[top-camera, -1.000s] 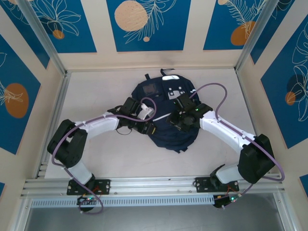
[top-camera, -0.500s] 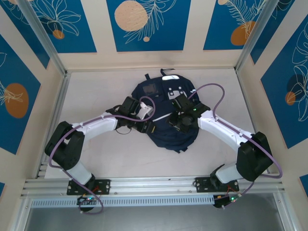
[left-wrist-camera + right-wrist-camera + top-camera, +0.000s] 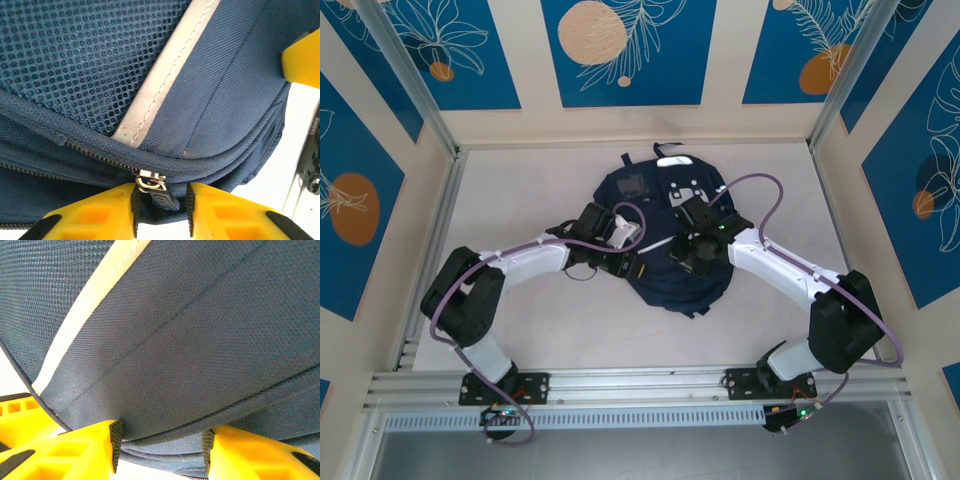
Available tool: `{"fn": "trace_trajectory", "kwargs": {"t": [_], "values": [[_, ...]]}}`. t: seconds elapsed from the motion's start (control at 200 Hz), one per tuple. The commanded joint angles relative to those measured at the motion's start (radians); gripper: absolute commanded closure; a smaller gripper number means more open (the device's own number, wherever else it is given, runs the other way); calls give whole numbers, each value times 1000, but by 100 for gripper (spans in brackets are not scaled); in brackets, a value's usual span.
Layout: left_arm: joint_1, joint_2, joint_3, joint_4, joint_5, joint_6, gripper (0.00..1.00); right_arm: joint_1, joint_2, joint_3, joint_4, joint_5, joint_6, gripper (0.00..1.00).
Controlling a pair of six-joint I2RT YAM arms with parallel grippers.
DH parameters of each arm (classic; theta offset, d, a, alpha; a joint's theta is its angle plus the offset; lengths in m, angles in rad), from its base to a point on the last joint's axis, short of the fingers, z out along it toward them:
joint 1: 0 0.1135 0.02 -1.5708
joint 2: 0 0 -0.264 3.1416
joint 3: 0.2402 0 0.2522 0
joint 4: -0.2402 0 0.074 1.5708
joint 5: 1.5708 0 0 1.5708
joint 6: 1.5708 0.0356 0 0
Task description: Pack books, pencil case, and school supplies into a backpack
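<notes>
The navy backpack (image 3: pixel 660 192) lies flat mid-table, its white stripe (image 3: pixel 165 75) running across the front. My left gripper (image 3: pixel 626 260) is at its left edge. In the left wrist view the yellow fingers (image 3: pixel 90 215) close on the zippered seam, with the black zipper pull (image 3: pixel 165 201) hanging between the pads. My right gripper (image 3: pixel 684 252) sits on the backpack's lower front. Its pads stand wide apart at the edge. The left gripper (image 3: pixel 161 214) has cloth filling the gap. Books, pencil case and school supplies are out of view.
Bare white table (image 3: pixel 510 200) stretches to the left and right (image 3: pixel 790 190) of the backpack. Patterned walls and metal posts (image 3: pixel 430 110) close in three sides. An aluminium rail (image 3: pixel 640 385) runs along the near edge by the arm bases.
The right gripper has crept slightly left and further onto the backpack. The left arm swayed a little and is back near where it was, still at the zipper.
</notes>
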State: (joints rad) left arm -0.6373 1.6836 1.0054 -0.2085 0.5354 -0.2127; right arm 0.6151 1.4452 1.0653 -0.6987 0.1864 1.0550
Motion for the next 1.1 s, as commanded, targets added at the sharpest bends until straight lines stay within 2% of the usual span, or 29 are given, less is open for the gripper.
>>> {"fn": "trace_trajectory", "kwargs": {"t": [0.0, 0.155, 0.29, 0.455, 0.635, 0.755, 0.895, 0.955, 1.06, 1.095], "values": [[-19, 23, 28, 3, -10, -9, 75, 6, 9, 30, -8, -12, 16, 52], [-20, -8, 13, -1, -26, -11, 90, 9, 14, 30, -7, -11, 14, 52], [-20, -62, -20, -4, -37, -3, 100, 8, 29, 27, 8, -25, 14, 55], [-24, -113, -56, -13, -47, 10, 100, 7, 61, 24, 44, -50, 19, 63], [-36, -151, -86, -14, -51, 15, 100, 8, 86, 11, 140, -99, 18, 79], [-47, -172, -111, 13, -43, 7, 100, 10, 96, 5, 218, -137, 20, 85], [-48, -197, -126, -19, -210, 12, 100, 10, 92, 18, 197, -106, 33, 88], [-42, -207, -122, -36, -268, 23, 92, 10, 81, 19, 168, -79, 36, 91], [-25, -214, -112, -37, -309, 38, 65, 7, 46, 10, 145, -49, 36, 97], [-15, -210, -104, -37, -308, 38, 60, 6, 32, 10, 148, -44, 33, 99]]}}
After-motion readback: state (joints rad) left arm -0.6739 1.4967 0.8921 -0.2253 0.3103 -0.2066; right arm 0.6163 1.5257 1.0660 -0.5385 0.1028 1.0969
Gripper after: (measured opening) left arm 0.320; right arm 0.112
